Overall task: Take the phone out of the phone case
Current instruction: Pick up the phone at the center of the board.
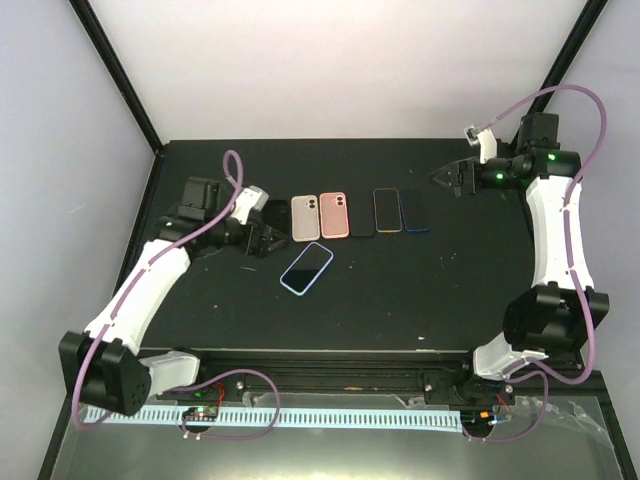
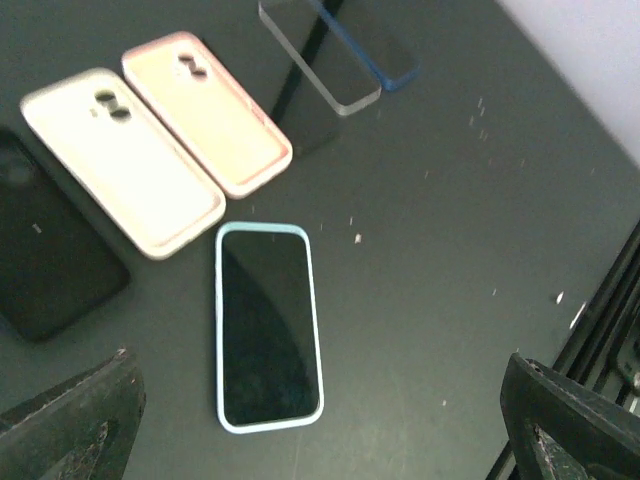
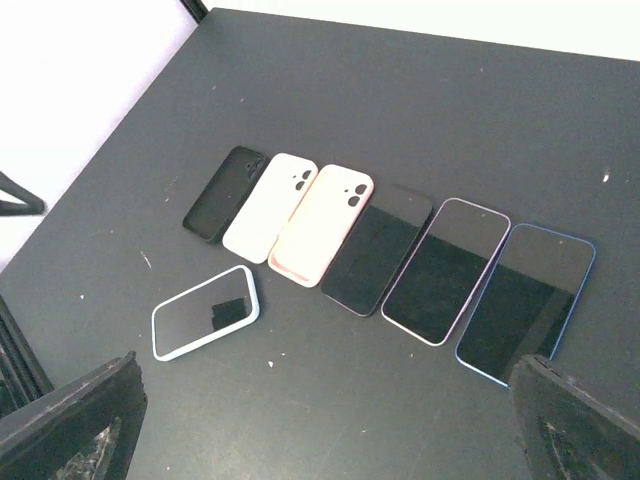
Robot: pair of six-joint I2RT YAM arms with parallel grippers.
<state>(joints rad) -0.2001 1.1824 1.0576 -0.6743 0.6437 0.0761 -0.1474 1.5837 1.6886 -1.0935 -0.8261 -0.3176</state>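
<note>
Standing by the rig, I saw the wide matte black surface [image 1: 400, 300] carrying everything. The white left arm [image 1: 140, 290] stretched toward the middle, while the white right arm [image 1: 555, 230] was posed far back. The left gripper [image 1: 262, 240] hung with its jaws spread wide and nothing between them. The right gripper [image 1: 448, 178] was likewise released and empty, well apart from the work.

A row lay across the middle: a flat black phone case [image 3: 225, 193], a white phone case [image 3: 268, 207] and a pink phone case [image 3: 320, 225], all three looking empty. Beside them were a bare black slab phone [image 3: 378, 245], a lilac-edged phone [image 3: 445, 268] and a blue-edged phone [image 3: 525, 300].

Apart from that row, nearer the bases, lay the dark-screened phone [image 2: 267, 325], screen up, seated in its pale blue phone case [image 2: 219, 330]. It sat just to the right of the left gripper, its long axis slanting from near-left to far-right. In the left wrist view it ran lengthwise away from the fingers. The left arm was plainly the nearer, so I judged the grasp would fall to it.
</note>
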